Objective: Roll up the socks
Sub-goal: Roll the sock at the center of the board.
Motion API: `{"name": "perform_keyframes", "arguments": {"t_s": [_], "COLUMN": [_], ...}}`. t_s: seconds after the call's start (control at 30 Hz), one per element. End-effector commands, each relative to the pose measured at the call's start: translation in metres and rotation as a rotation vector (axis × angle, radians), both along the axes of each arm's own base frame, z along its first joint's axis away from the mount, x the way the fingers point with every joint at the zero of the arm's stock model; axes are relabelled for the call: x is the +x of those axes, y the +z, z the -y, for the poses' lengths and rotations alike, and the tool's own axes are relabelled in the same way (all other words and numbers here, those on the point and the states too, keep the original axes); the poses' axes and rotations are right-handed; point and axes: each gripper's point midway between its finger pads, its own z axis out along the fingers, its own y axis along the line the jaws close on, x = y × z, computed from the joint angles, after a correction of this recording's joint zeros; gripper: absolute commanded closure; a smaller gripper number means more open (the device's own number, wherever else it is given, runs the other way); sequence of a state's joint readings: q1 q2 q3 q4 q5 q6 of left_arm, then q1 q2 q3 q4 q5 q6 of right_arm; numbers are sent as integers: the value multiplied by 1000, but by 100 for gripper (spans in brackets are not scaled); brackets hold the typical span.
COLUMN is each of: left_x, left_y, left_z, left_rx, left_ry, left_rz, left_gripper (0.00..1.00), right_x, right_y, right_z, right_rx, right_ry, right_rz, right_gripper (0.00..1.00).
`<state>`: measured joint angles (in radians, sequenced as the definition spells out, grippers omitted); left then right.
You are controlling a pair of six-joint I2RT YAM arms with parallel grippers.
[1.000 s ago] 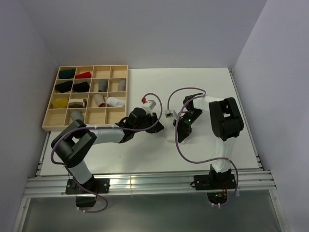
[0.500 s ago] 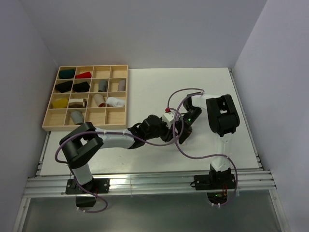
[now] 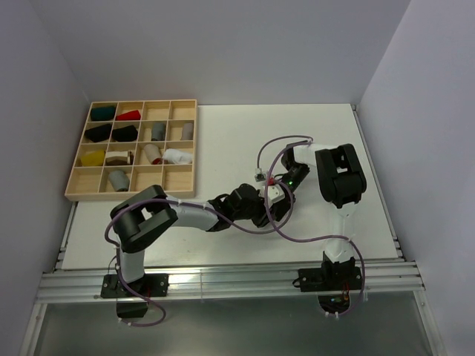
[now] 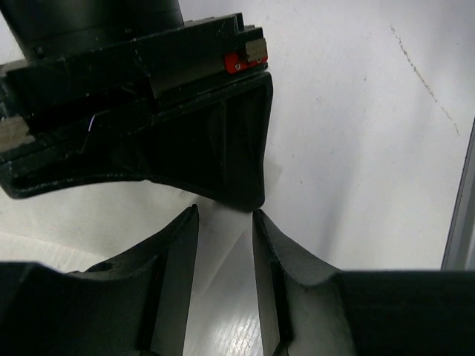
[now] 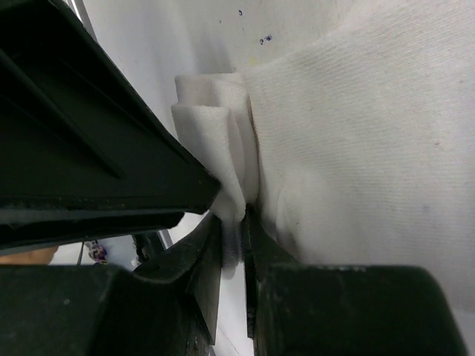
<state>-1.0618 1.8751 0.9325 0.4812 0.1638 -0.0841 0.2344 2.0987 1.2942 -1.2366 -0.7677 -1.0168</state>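
In the right wrist view a white sock (image 5: 356, 133) lies on the white table. My right gripper (image 5: 231, 215) is shut on a bunched fold at the sock's edge. The black body at the left of that view is my left gripper. From above, my left gripper (image 3: 267, 209) and my right gripper (image 3: 284, 194) meet tip to tip right of the table's middle, and they hide the sock. The left wrist view shows my left gripper (image 4: 225, 215) open just below the right gripper's black finger (image 4: 237, 156). White cloth shows in the gap; whether it touches the fingers I cannot tell.
A wooden compartment tray (image 3: 82, 195) stands at the back left with red, yellow, green, black, grey and white cloth bundles in it. Cables loop over the table around both wrists. A metal rail (image 4: 460, 215) runs along the table's edge.
My left arm has swung to the right from the table's middle up to the right gripper, and its jaws have widened. The right gripper has stayed shut on the sock's fold.
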Motion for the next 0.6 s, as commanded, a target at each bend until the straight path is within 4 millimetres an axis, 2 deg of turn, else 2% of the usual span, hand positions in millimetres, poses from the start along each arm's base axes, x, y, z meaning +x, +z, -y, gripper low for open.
{"name": "perform_keyframes", "arguments": {"t_s": [0.0,0.1,0.43,0.57], "left_x": [1,0,-20,-21], "left_y": [8,2,-23,-30], "left_z": [12,10,2,-1], "left_rx": [-14,5,34,43], "left_ry": [-50,-51,-111,-114], "left_rz": [42,32,-62,-113], "left_gripper": [60,60,64,69], "right_x": [6,6,8,9], "right_y": [-3,-4,-4,-4], "right_z": [7,7,8,8], "right_rx": [-23,-31,-40,-41], "right_ry": [12,15,2,-4], "right_rz": [12,7,-6,-10], "right_gripper": [89,90,91,91]}}
